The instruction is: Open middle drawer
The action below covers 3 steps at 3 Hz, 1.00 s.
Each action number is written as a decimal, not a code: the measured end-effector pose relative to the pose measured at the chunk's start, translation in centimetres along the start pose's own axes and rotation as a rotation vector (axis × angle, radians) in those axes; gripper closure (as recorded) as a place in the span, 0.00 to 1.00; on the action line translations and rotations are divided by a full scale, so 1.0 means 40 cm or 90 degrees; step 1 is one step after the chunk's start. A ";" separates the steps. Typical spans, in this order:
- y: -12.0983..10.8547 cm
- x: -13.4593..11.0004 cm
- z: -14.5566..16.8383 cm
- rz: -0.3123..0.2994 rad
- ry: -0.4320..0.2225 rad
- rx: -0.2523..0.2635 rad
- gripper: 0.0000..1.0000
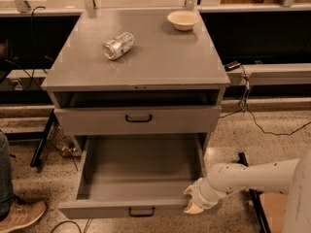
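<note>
The middle drawer (141, 171) of the grey cabinet stands pulled far out, its deep plain tray bare inside. Its flat front panel (97, 209) is near the bottom of the view, with a small black loop handle (141, 211) at its centre. My gripper (194, 204), on the white arm that comes in from the right, is at the right front corner of this drawer, against the end of the front panel. The drawer above (97, 121) is closed, with a black handle (138, 118). Anything below the open drawer is hidden.
On the cabinet top (160, 62) lie a crushed silver can (118, 45) and a pale bowl (182, 19). A person's leg and shoe (19, 216) are at the lower left. Cables (262, 125) and a black stand leg (248, 183) are on the speckled floor to the right.
</note>
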<state>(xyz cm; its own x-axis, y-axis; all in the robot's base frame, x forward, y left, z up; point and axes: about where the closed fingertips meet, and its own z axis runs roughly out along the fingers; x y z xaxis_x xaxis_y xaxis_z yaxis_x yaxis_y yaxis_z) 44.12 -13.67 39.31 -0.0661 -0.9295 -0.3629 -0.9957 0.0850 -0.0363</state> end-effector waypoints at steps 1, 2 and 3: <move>0.000 0.000 0.000 0.000 0.000 0.000 0.37; 0.000 0.000 0.000 0.000 0.000 0.000 0.14; -0.001 0.009 -0.069 -0.003 -0.011 0.030 0.00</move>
<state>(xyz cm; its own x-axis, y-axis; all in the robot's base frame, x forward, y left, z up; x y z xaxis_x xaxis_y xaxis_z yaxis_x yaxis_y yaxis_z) 43.94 -15.02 41.77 -0.0596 -0.9237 -0.3784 -0.9918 0.0976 -0.0821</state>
